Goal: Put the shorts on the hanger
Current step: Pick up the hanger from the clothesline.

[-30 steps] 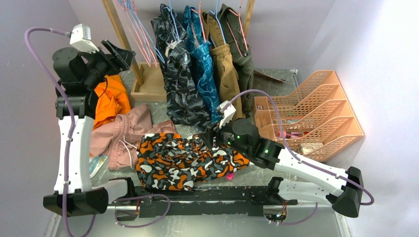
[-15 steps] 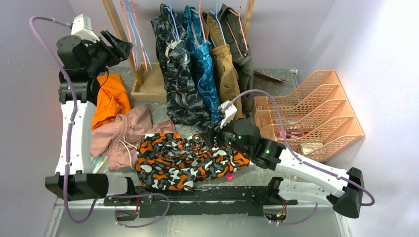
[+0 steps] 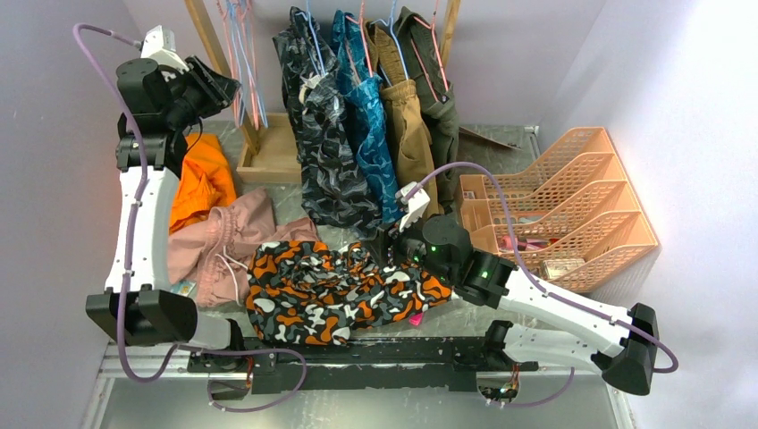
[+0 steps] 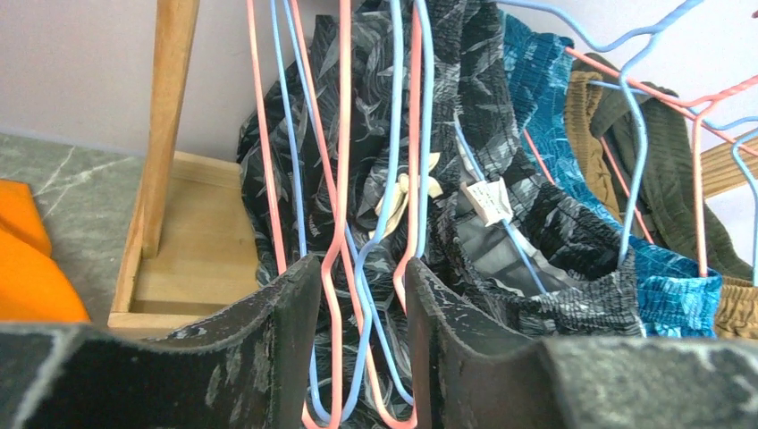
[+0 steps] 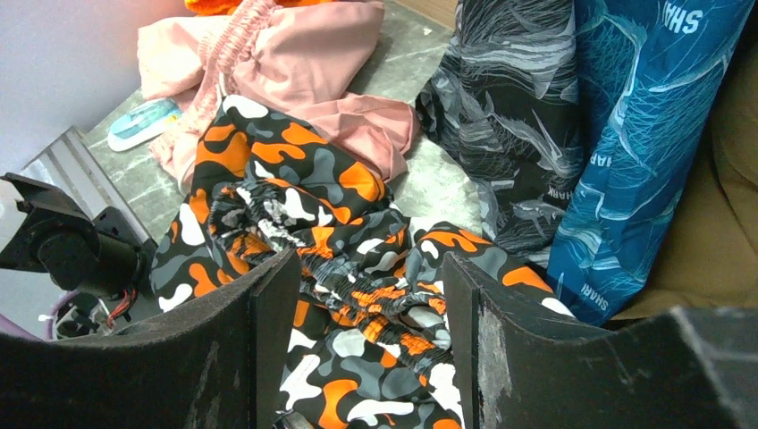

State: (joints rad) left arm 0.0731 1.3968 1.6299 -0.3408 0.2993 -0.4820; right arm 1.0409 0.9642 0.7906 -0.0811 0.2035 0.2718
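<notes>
On the bench [image 3: 509,143] the shorts [image 3: 340,290] lay crumpled near the front edge, beside a pink pair [image 3: 223,237]. The right gripper [image 5: 371,264] hung just over them, jaws partly apart, gripping nothing. The left gripper [image 4: 357,268] was up at the rack [image 3: 214,45], jaws partly apart around the pink hanger [image 4: 341,179] and blue hangers [image 4: 422,134].

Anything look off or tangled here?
Yes: the pink hanger and blue hangers sit bunched together between the left gripper's open jaws, so it may catch several. The shorts lie crumpled in a heap below the right gripper.
</notes>
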